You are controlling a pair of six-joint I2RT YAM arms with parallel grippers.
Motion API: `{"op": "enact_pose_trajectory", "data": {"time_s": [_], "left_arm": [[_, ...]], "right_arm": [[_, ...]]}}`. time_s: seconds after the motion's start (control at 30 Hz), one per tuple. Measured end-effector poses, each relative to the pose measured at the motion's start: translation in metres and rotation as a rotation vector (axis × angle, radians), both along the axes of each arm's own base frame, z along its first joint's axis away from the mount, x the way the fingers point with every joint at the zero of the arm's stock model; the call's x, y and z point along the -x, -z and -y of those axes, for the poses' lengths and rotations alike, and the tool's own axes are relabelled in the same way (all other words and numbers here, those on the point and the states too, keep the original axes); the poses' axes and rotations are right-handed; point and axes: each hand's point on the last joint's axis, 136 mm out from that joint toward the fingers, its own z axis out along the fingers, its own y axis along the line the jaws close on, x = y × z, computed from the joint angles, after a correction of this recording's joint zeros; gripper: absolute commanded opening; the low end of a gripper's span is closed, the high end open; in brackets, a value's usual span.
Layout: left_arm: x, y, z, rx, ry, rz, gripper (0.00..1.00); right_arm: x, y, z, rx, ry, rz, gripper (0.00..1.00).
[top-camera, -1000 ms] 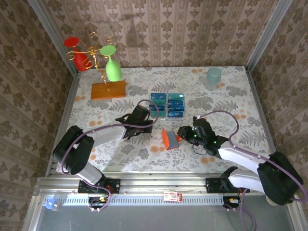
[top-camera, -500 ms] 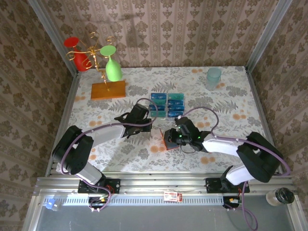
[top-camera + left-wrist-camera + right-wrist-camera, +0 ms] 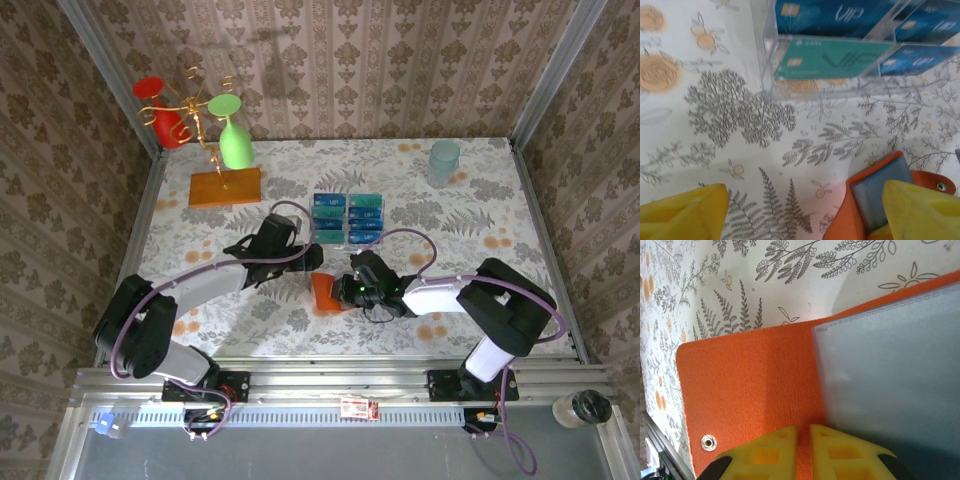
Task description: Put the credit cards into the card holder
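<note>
Your right claw point(image 3: 803, 440) is nearly closed just over the orange card holder point(image 3: 750, 390) flap, holder open on the floral worktop point(image 3: 730, 110). Your left claw point(image 3: 802, 212) gapes wide apart just beside it; credit cards point(image 3: 835, 59) sit in the clear tray point(image 3: 765, 60)

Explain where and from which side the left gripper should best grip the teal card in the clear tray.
Pinch the teal card by its top long edge, from above, with the open left gripper. It stands tilted in the clear tray, whose walls likely fence its ends and lower edge.
</note>
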Motion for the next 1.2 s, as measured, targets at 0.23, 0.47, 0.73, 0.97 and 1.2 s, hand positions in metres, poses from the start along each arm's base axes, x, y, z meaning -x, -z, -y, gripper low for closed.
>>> {"op": "enact_pose_trajectory", "data": {"time_s": [0.23,0.47,0.73,0.97,1.2], "left_arm": [[0.030,0.013,0.014,-0.066,0.067,-0.015,0.80],[0.056,0.044,-0.002,-0.184,0.061,-0.047,0.71],[0.053,0.065,-0.021,-0.307,0.017,-0.061,0.66],[0.043,0.068,-0.019,-0.369,0.028,-0.055,0.65],[0.025,0.067,-0.020,-0.365,0.022,-0.060,0.65]], "right_arm": [[-0.001,0.001,0.001,-0.016,0.025,-0.006,0.14],[-0.001,0.001,0.003,-0.039,0.053,-0.003,0.13],[-0.002,0.001,0.003,-0.056,0.070,-0.001,0.12],[0.001,0.001,0.002,-0.057,0.065,-0.004,0.00],[0.005,0.001,-0.003,-0.054,0.051,-0.003,0.00]]}}
